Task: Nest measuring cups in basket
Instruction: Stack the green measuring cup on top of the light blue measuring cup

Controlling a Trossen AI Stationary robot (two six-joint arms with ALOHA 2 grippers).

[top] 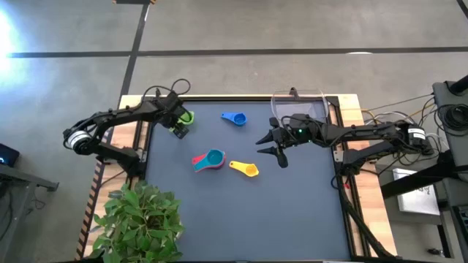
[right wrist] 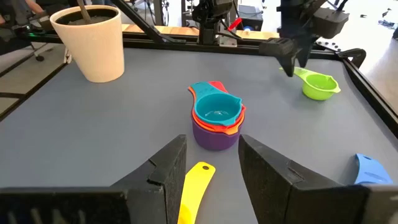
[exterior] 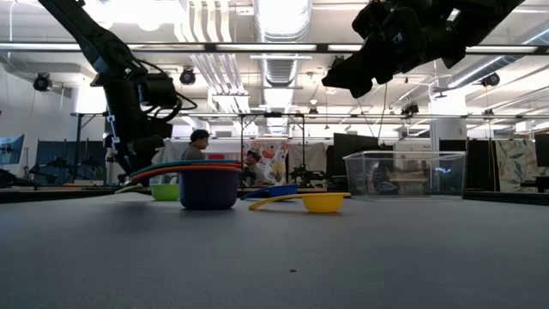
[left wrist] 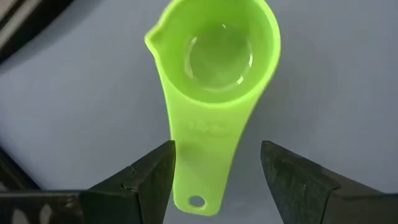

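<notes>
A: Left gripper (left wrist: 214, 180), state?
B: Jaws seen apart, one either side of the flat handle of the green cup (left wrist: 214, 81); no contact visible, nothing clamped. Cup is glossy lime plastic, round bowl w/ small pour lip, hole at handle end. It is set on the matte grey-blue mat (top: 292, 219) near the left back corner.

A: Right gripper (top: 272, 150)?
B: Held above the mat towards the right, fingers spread, empty. From its wrist cam the dark wedge-shaped fingers are seen apart, w/ the yellow handle between them lower down.

A: Other cups?
B: A nested stack (right wrist: 216, 121) sits mid-mat: teal cup on top, red and orange rims under it, purple bowl at the bottom. All smooth round plastic. Yellow cup (top: 246, 169) lies just beside the stack, towards the right arm, apart from it. Blue cup (top: 235, 118) lies alone further back.

A: Basket?
B: Clear, rectangular, low walls, rounded corners; basket (top: 300, 109) is placed at the right back corner of the mat. No cups seen inside.

A: Anything else?
B: Leafy plant (top: 139, 215) in a cream pot at the front left corner.
</notes>
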